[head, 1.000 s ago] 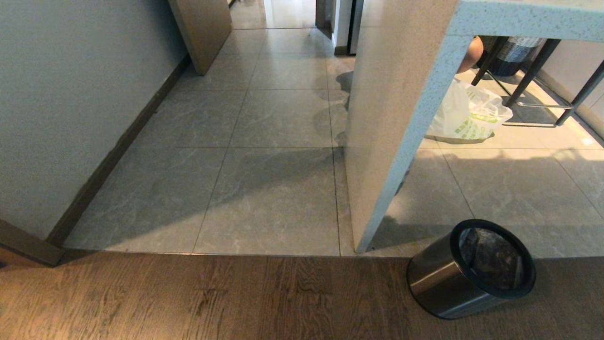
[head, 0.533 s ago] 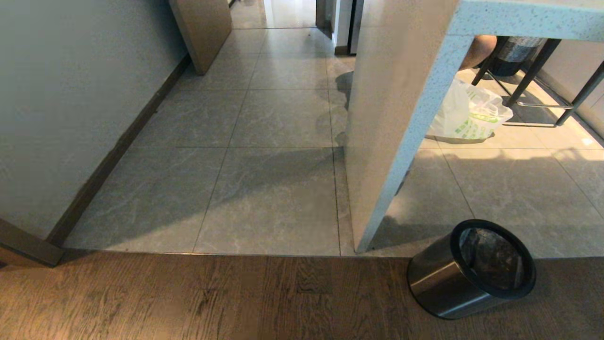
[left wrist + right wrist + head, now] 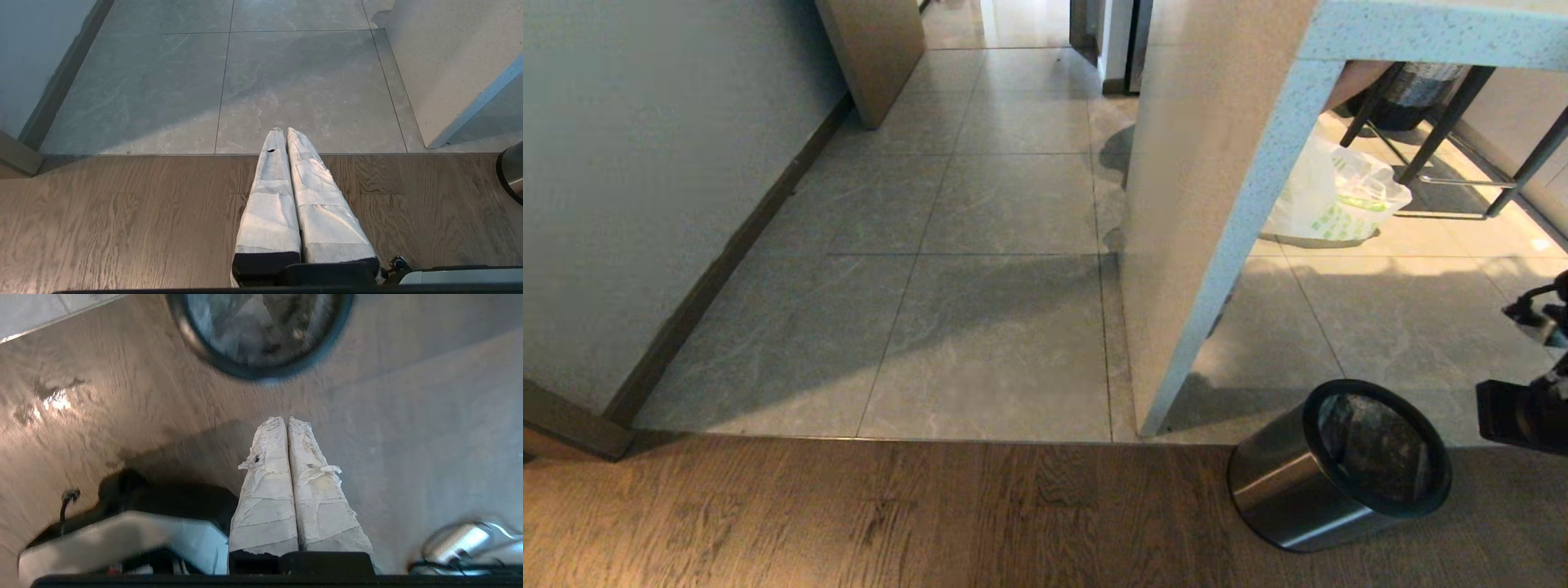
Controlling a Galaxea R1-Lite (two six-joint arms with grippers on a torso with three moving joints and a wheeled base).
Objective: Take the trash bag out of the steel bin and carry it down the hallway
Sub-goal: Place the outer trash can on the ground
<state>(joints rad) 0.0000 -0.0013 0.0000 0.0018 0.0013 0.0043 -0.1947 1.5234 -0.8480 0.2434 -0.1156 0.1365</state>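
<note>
Brushed-steel bin (image 3: 1290, 498), wood-grain floor (image 3: 849, 514)

Steel bin (image 3: 1307, 490) at 4 o'clock, upright on wood floor, black rim, clear crinkly trash bag (image 3: 1380, 445) lining it. Grey-tiled hallway (image 3: 1005, 163) runs toward 12 o'clock.

The head camera looks forward and down over wood flooring (image 3: 849, 514) and tiles (image 3: 988, 343). The left wrist camera sits low, facing forward across the same seam. The right wrist camera faces almost straight down, close above the steel bin (image 3: 261, 330), which all three views share.
</note>
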